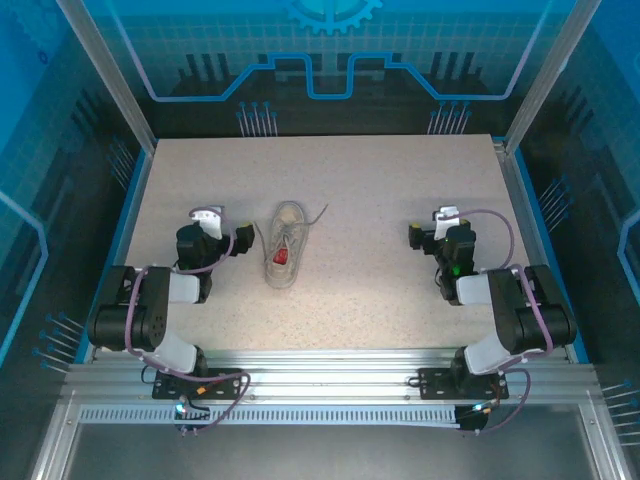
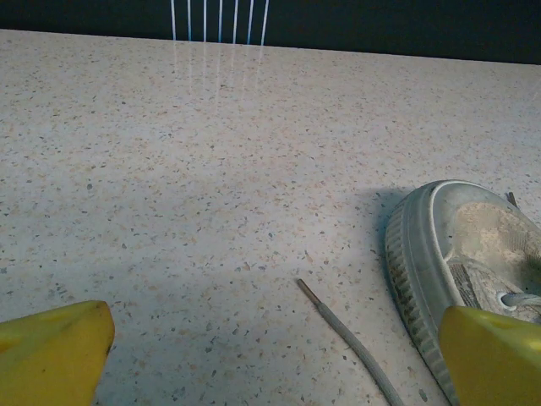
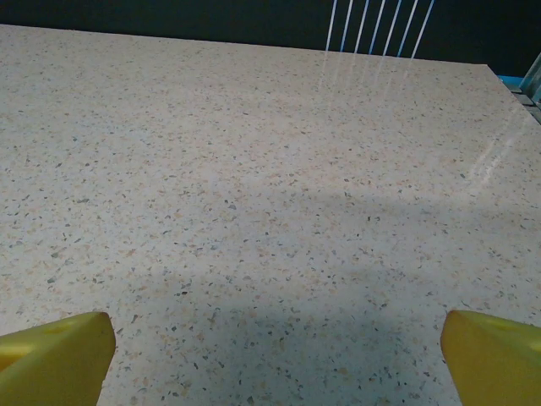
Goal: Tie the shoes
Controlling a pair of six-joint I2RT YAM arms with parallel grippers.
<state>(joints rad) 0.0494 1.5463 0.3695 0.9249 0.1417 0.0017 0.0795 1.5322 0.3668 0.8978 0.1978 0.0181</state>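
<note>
The shoe [image 1: 285,245] is a small whitish-grey sneaker with a red patch inside, lying on the table left of centre with its toe pointing away from the arms. Its thin laces trail loose: one runs off to the far right [image 1: 318,213], another to the left. My left gripper [image 1: 218,228] sits just left of the shoe, open and low over the table. In the left wrist view the shoe's toe [image 2: 473,237] lies by the right yellow finger, and a lace end [image 2: 355,342] lies on the table inside the open left gripper [image 2: 275,326]. My right gripper [image 1: 438,225] is open far to the right, with bare table under it [image 3: 275,326].
The speckled table [image 1: 380,180] is ringed by a grey metal frame with dark, blue-patterned walls. Thin light lines are printed on the wall beyond the far edge [image 2: 218,19] [image 3: 376,24]. The table's right edge [image 3: 516,85] shows in the right wrist view.
</note>
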